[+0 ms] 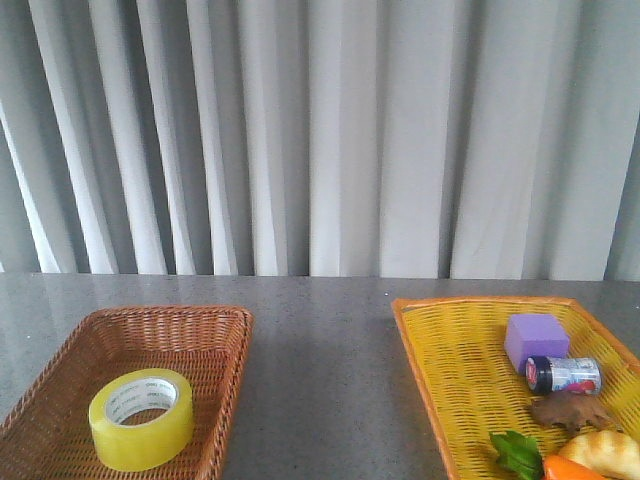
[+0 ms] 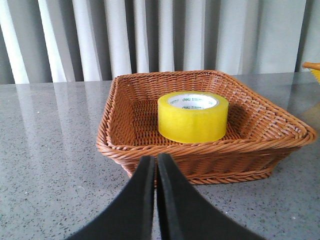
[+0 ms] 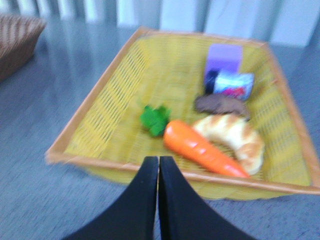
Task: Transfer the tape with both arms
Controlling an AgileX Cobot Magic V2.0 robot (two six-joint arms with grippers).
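Note:
The yellow tape (image 1: 141,418) lies flat in the brown wicker basket (image 1: 215,340) at the front left of the table; it also shows in the left wrist view (image 2: 193,116) inside that basket (image 2: 115,145). My left gripper (image 2: 156,159) is shut and empty, short of the basket's near rim. My right gripper (image 3: 158,160) is shut and empty, just outside the near rim of the yellow basket (image 3: 100,100). Neither arm shows in the front view.
The yellow basket (image 1: 430,360) at the front right holds a purple block (image 1: 536,340), a small jar (image 1: 563,374), a brown piece (image 1: 570,410), a bread piece (image 3: 232,135), a carrot (image 3: 200,147) and a green leaf (image 3: 155,119). Grey curtains hang behind the table.

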